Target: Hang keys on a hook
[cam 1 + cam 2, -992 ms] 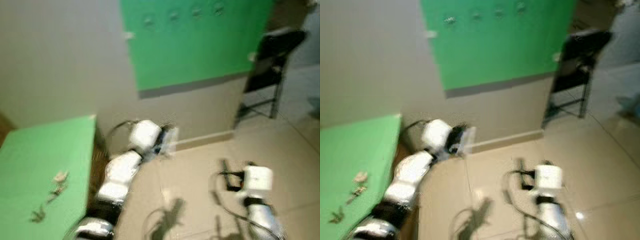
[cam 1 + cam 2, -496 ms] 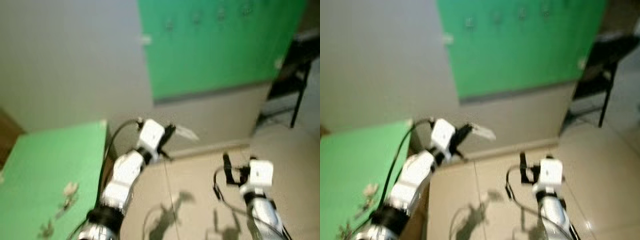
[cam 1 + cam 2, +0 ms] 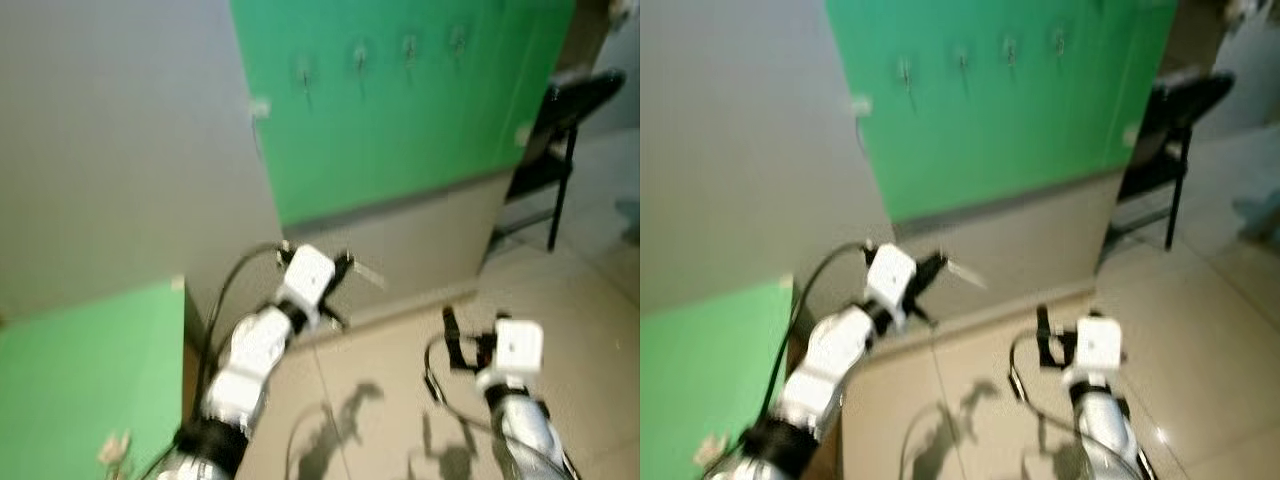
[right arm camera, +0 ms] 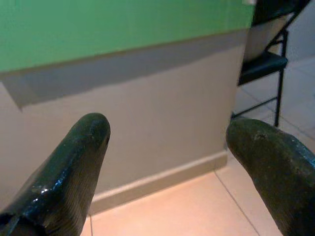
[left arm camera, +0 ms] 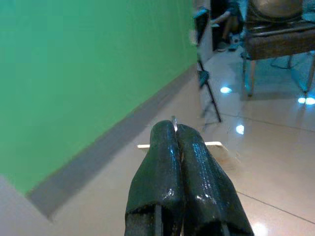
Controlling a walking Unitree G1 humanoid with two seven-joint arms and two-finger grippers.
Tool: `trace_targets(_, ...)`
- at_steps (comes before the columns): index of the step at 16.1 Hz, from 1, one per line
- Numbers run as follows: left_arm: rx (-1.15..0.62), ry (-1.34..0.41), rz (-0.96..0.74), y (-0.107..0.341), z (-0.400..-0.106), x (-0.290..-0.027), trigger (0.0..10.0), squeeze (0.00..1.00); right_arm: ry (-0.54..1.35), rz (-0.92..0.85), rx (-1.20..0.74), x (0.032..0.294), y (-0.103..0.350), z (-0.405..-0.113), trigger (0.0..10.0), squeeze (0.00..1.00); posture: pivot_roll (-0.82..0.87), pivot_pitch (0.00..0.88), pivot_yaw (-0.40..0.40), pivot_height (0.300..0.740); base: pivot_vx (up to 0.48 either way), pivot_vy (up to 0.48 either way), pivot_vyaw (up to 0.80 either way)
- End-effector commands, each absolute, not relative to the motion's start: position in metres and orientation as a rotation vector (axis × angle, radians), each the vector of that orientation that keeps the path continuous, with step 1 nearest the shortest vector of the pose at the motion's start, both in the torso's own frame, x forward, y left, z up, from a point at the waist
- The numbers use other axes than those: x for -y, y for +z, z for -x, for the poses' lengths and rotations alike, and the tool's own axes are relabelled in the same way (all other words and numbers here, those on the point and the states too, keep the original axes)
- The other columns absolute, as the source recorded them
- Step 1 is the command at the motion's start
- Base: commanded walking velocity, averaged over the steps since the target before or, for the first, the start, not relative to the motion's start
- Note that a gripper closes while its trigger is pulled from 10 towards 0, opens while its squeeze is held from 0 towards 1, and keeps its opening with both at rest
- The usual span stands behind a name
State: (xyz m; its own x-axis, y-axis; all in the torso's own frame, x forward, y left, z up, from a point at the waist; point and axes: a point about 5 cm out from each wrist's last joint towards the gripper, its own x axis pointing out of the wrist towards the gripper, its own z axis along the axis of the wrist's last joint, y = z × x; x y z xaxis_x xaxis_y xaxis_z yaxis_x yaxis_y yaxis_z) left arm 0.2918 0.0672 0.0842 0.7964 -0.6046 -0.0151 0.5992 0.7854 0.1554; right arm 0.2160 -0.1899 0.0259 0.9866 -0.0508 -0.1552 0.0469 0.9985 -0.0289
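My left gripper (image 3: 347,268) is raised in front of the wall, below the green panel (image 3: 400,110). It is shut on the keys: a thin metal sliver (image 5: 173,121) shows between the fingertips, and a pale tag (image 3: 369,273) sticks out beyond them. A row of several small hooks (image 3: 360,58) runs along the top of the panel, well above the gripper. Lower and to the right, over the floor, my right gripper (image 3: 470,328) is open with nothing between its fingers (image 4: 74,162).
A green-topped table (image 3: 80,380) stands at the lower left with a small pale item (image 3: 115,450) on it. A black folding chair (image 3: 560,110) stands against the wall at the right. Tiled floor (image 3: 400,400) lies below both arms.
The whole picture has shifted as the camera moved, bringing the hooks into sharper view. My left gripper has moved toward the wall with the tag still in it. The right gripper stays open.
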Motion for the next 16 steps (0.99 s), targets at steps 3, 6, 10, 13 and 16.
trace_targets(3,0.001,-0.603,-0.189,0.075,-0.294,-0.083,0.0,0.0,-0.014,0.011,-0.154,0.177,0.027,-0.219,10.0,0.0,-0.22,0.0,0.125,0.74,0.282,-0.385,0.0)
trace_targets(6,-0.002,-0.604,-0.208,0.072,-0.292,-0.083,0.0,0.0,-0.007,0.009,-0.164,0.175,0.025,-0.219,10.0,0.0,-0.22,0.0,0.127,0.74,0.089,-0.411,0.0)
trace_targets(10,-0.019,-0.582,-0.177,0.069,-0.294,-0.086,0.0,0.0,0.002,0.01,-0.17,0.174,0.024,-0.219,10.0,0.0,-0.21,0.0,0.125,0.74,0.089,-0.4,0.0)
trace_targets(13,-0.037,-0.537,-0.143,0.068,-0.299,-0.092,0.0,0.0,0.01,0.011,-0.174,0.173,0.024,-0.219,10.0,0.0,-0.21,0.0,0.123,0.74,0.429,-0.106,0.0)
trace_targets(16,-0.05,-0.479,-0.097,0.068,-0.303,-0.099,0.0,0.0,0.015,0.013,-0.175,0.172,0.024,-0.221,10.0,0.0,-0.21,0.0,0.123,0.74,0.48,0.0,0.0)
